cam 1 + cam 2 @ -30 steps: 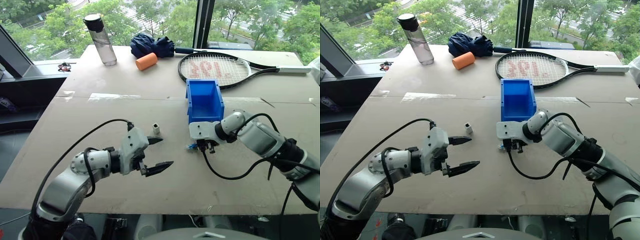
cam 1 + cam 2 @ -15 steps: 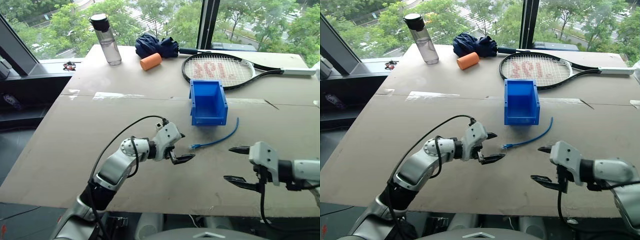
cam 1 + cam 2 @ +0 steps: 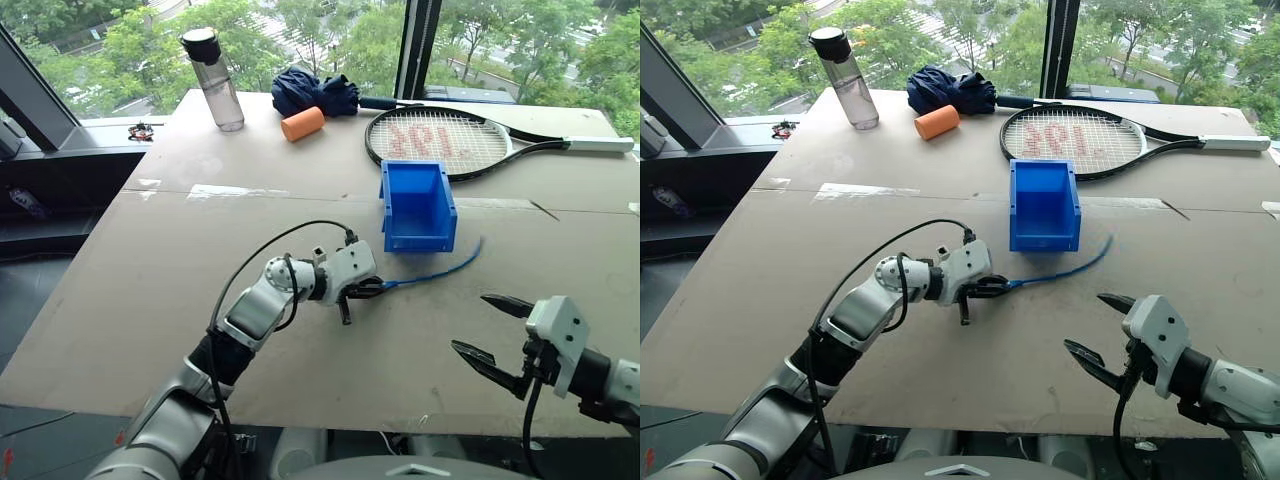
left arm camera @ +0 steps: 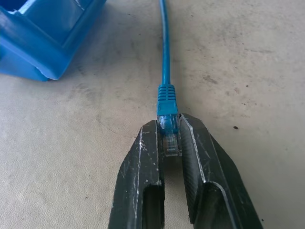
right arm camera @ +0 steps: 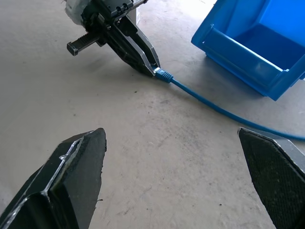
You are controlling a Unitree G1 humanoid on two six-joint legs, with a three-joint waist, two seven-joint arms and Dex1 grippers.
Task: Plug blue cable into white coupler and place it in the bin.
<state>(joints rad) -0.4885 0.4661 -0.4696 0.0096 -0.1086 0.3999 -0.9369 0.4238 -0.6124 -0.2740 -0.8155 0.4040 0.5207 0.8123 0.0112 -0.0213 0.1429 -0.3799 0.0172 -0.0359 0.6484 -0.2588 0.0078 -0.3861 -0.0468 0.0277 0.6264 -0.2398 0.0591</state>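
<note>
One blue cable end cut off; plug half-hidden between left jaws

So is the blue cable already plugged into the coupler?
No, the left gripper is pinching the blue cable by its bare plug.

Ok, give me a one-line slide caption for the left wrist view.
Left claw shut on the blue cable at its plug, beside the bin.

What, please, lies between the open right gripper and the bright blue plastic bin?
In the right eye view, the thin blue cable crosses bare tabletop between right gripper and bin.
</note>
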